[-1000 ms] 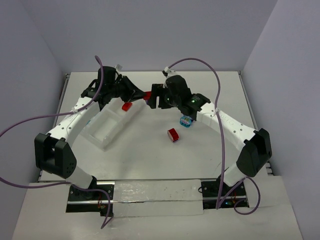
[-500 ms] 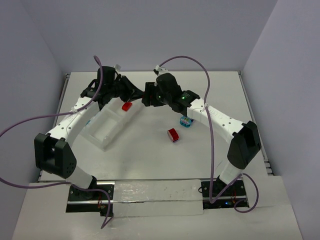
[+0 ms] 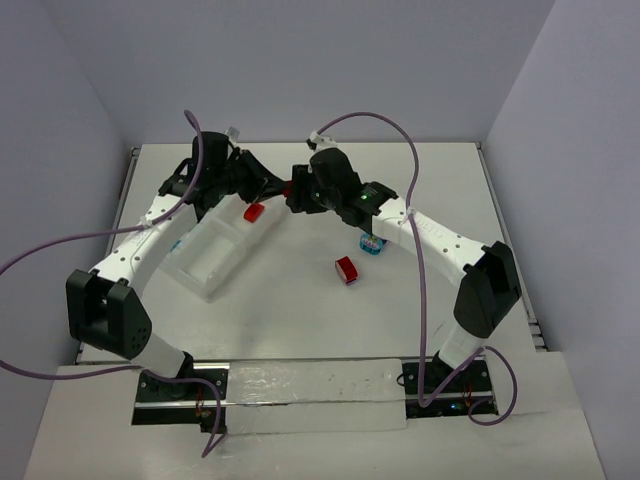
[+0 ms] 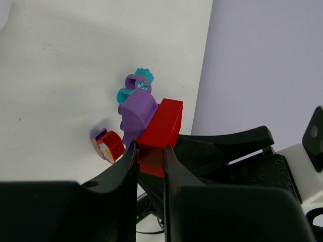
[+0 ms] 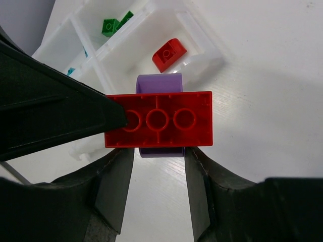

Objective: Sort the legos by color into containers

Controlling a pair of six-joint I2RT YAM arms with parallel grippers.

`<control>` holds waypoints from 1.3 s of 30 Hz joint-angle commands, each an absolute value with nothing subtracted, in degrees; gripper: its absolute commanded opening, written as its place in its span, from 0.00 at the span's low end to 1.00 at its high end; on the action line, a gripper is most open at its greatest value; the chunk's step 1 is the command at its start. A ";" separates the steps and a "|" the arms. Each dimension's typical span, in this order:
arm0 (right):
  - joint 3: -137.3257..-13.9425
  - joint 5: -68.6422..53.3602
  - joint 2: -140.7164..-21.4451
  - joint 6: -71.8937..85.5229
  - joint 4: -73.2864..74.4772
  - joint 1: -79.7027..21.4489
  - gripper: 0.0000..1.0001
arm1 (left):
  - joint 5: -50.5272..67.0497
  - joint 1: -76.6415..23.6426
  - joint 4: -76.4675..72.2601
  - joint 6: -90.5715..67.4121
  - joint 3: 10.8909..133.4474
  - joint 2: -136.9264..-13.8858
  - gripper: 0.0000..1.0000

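A red brick (image 3: 289,188) with a purple brick (image 4: 137,112) stuck to it hangs in the air between both arms, above the table beside the tray. My left gripper (image 4: 150,151) is shut on one end of the red brick (image 4: 160,132). My right gripper (image 5: 159,151) faces it from the other side, its fingers still part open around the two sides of the purple brick (image 5: 159,80) under the red one (image 5: 159,120). The white tray (image 3: 210,255) holds a red brick (image 5: 169,54) and green bricks (image 5: 113,24) in separate compartments.
A small red brick with a flower print (image 3: 346,270) lies on the table right of the tray. A teal and purple cluster (image 3: 372,243) sits under the right forearm. The back wall is close behind both grippers.
My right gripper has moved left up to the held bricks and narrowed its fingers around the purple one. The left gripper has stayed where it was, still holding the red brick.
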State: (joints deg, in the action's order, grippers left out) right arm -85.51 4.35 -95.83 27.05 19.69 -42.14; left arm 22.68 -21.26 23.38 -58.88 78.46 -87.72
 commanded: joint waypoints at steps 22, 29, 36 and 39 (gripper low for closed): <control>-82.55 9.79 -95.03 25.98 15.77 -43.82 0.00 | 24.91 -21.01 20.58 -59.79 79.72 -84.53 0.00; -79.97 12.92 -97.16 26.24 17.75 -45.44 0.00 | 23.60 -20.87 20.43 -60.69 79.67 -83.94 0.00; -74.00 13.95 -94.98 27.17 16.96 -45.44 0.00 | 23.12 -20.61 20.61 -61.32 79.76 -84.09 0.00; -72.99 14.62 -94.47 27.39 17.17 -45.39 0.00 | 23.25 -20.48 20.53 -61.26 80.26 -84.48 0.00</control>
State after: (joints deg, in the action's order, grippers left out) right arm -73.69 11.75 -95.88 26.61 16.33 -45.39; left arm 21.93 -20.88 23.68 -60.17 78.36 -86.46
